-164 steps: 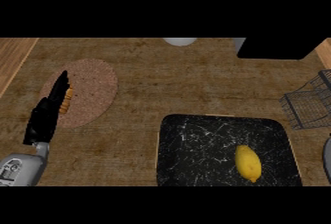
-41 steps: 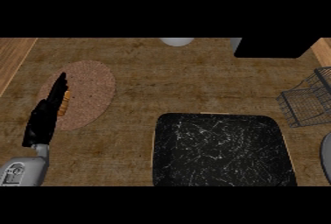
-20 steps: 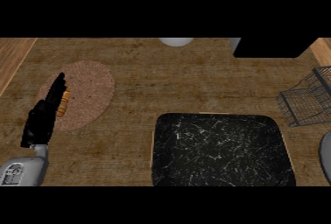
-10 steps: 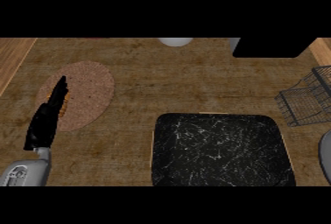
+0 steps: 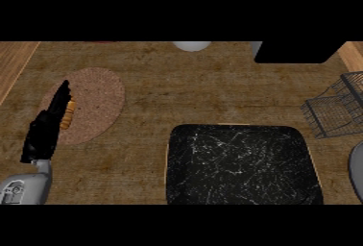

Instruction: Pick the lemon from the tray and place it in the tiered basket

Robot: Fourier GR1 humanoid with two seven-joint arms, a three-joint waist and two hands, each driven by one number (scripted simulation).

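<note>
Counter: wooden top [image 5: 184, 81], grain running across, taking up pretty much the whole view.
Tray: black speckled tray [image 5: 241, 166] is sitting low and a bit right of centre, and nothing is showing on it.
Lemon: can't spot it anywhere, not on the tray and not in the visible part of the basket either.
Basket: dark wire tiered basket [image 5: 337, 113] is poking in at the right edge, just up and right of the tray, only partly in view.
Mat: round tan mat [image 5: 96, 103] is lying over on the left.
Left hand: black left hand [image 5: 48, 127] is hanging at the left over the mat's edge, fingers straight and pressed together, pointing up, holding nothing.
Right hand: out of view, so I can't tell what those fingers are doing.
Back edge: a white round thing [image 5: 191, 45] and a black box [image 5: 297, 52] are sitting along the top.
</note>
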